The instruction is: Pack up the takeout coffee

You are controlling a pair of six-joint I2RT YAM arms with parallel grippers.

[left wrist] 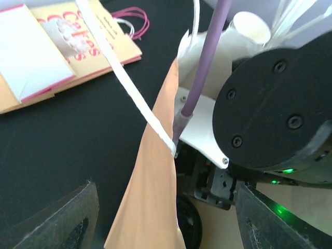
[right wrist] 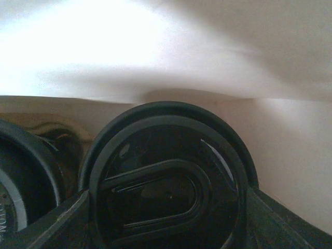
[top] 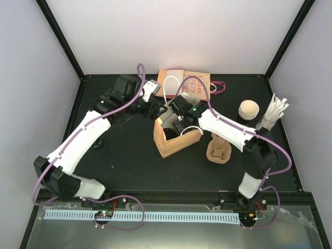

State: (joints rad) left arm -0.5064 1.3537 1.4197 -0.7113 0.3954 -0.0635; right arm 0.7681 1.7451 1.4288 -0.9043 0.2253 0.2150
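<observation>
In the right wrist view the takeout coffee [right wrist: 166,181] fills the lower middle of the frame, round black lid towards the camera, with a pale bag wall behind it; the right tool [right wrist: 171,223] is clamped on it, a dark finger at each lower corner against its sides; a second dark round rim [right wrist: 26,166] shows at the left edge. In the overhead view the brown paper bag [top: 174,146] stands open at the centre of the counter [top: 129,166], the right tool reaching down into it; the left tool [left wrist: 168,220] stands apart, its fingers either side of the bag's wall; a white handle strip [left wrist: 129,93] crosses the upper left of the left wrist view; the pulp carrier [top: 219,148] sits just right of the bag.
</observation>
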